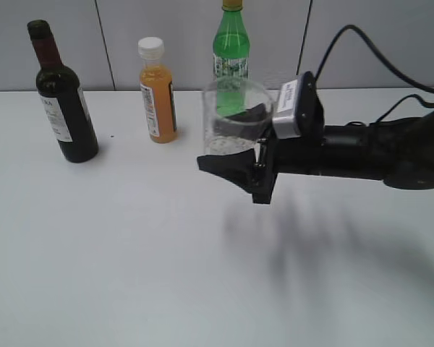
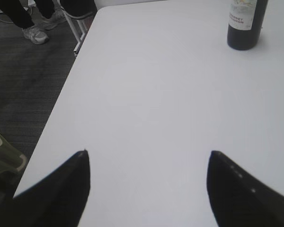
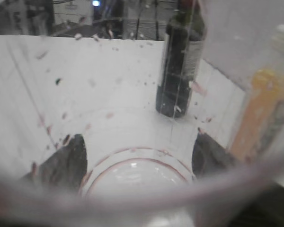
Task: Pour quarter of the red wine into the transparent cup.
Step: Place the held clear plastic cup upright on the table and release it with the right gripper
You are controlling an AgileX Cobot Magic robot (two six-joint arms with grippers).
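The dark wine bottle (image 1: 65, 108) with a maroon foil neck and a white label stands upright at the far left of the table. It also shows in the left wrist view (image 2: 246, 23) and the right wrist view (image 3: 177, 71). My right gripper (image 1: 235, 141) is shut on the transparent cup (image 1: 235, 116) and holds it upright above the table's middle. In the right wrist view the cup (image 3: 135, 177) fills the frame between the fingers (image 3: 139, 137); it holds only reddish specks and a faint red ring at the base. My left gripper (image 2: 149, 156) is open and empty over bare table near the left edge.
An orange-juice bottle (image 1: 158, 94) with a white cap stands right of the wine bottle, and shows in the right wrist view (image 3: 262, 109). A tall green soda bottle (image 1: 231, 50) stands behind the cup. The table's left edge (image 2: 71, 80) drops to dark floor.
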